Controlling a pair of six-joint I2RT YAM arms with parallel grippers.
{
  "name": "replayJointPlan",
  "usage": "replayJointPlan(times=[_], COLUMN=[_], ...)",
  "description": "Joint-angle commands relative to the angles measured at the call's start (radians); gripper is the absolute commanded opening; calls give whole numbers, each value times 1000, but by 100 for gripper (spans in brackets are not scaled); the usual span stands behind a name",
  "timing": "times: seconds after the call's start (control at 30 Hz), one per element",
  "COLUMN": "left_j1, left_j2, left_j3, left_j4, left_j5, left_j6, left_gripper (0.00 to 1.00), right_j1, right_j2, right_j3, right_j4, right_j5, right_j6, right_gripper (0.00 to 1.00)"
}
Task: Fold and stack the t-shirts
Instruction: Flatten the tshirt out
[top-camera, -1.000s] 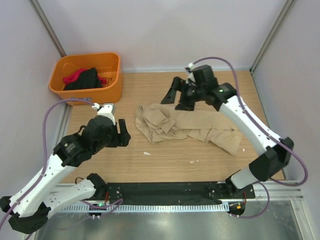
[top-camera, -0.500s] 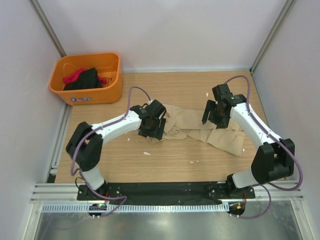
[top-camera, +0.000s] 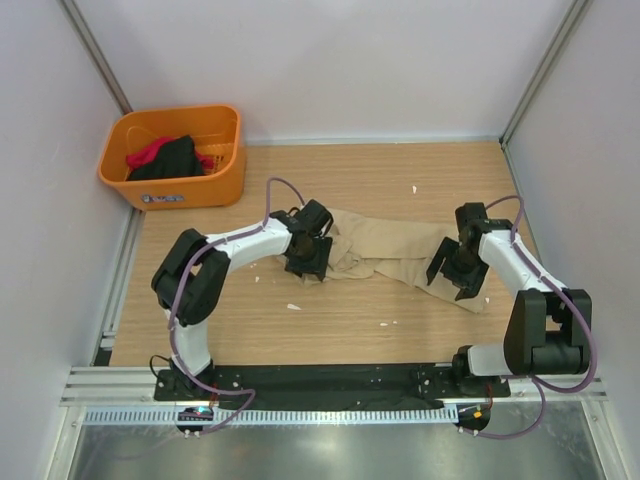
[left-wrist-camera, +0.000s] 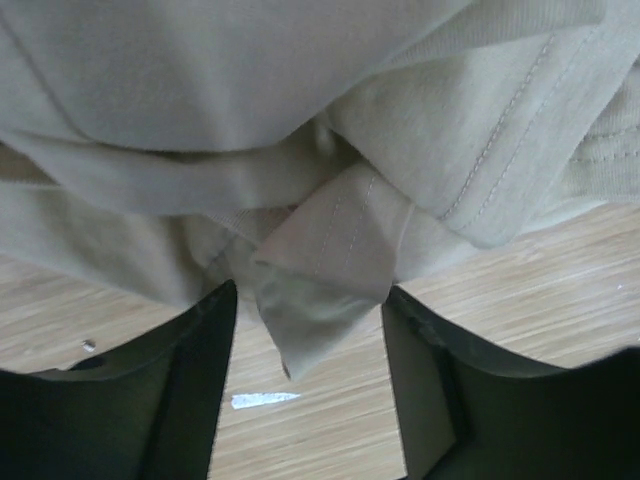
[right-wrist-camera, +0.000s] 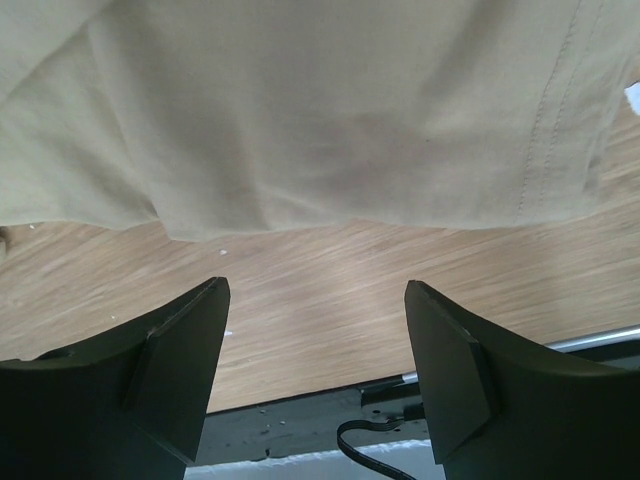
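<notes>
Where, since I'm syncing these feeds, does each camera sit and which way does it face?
Top external: above and behind the robot, looking down on the table, beige t-shirt and orange basket; left hand and right hand show.
Left wrist: on that wrist, looking past its two dark fingers at bunched shirt folds.
Right wrist: on that wrist, looking past its fingers at the shirt's flat edge.
Shared: all three see shirt and table.

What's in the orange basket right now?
The basket holds a black garment and a red garment beside it. Anything beneath them is covered, so I cannot count the shirts.
</notes>
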Motion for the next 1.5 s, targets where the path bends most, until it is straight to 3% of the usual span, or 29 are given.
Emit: replayJointPlan(times=[0.0,0.1,0.13,0.27,0.37,0.43,0.53,0.57,0.67,0.7,0.8,0.87,0.97,1.1,1.27,1.37,1.4,1.47], left_j1=[11,33,45,106,120,120,120,120,120,120,120,120,123,123,128,146,178,224], left_j2=[23,20,10,-159,-375,-519,-625,-641,-729,-765,-927,-981,-948,-833,-773,-791,-799,-811], left_j3=[-2,15,18,-37,-101,-158,-251,-283,-391,-402,-390,-361,-354,-391,-393,-417,-428,-465], left_j4=[55,39,20,-123,-203,-212,-220,-243,-238,-234,-212,-211,-237,-229,-255,-261,-251,-222], left_j5=[29,46,20,-130,-247,-201,81,169,276,274,197,149,58,80,-46,-136,-132,-76], left_j6=[6,26,28,44,115,156,102,60,-53,-78,-164,-181,-224,-285,-322,-339,-333,-330], left_gripper=[58,20,0,0,0,0,6,10,39,53,75,79,77,66,65,56,49,47], right_j1=[-16,-18,-19,-19,-19,-19,-19,-19,-10,2,37,42,37,36,36,36,36,36], right_j2=[-21,-21,-21,-24,-16,-3,1,1,7,11,37,51,59,56,31,5,1,-6], right_j3=[-18,-12,-8,23,9,-5,-26,-25,6,15,60,69,63,52,25,6,3,1], right_j4=[23,24,23,-5,-11,-11,4,15,30,35,32,17,8,9,20,27,26,20], right_j5=[-58,-70,-63,-41,-56,-78,-136,-162,-225,-242,-256,-222,-149,-138,-182,-202,-205,-207], right_j6=[11,14,16,-3,-23,-29,-40,-55,-69,-72,-78,-70,-64,-72,-83,-89,-92,-101], right_gripper=[77,77,77,78,78,78,77,77,77,77,78,79,80,80,80,79,79,79])
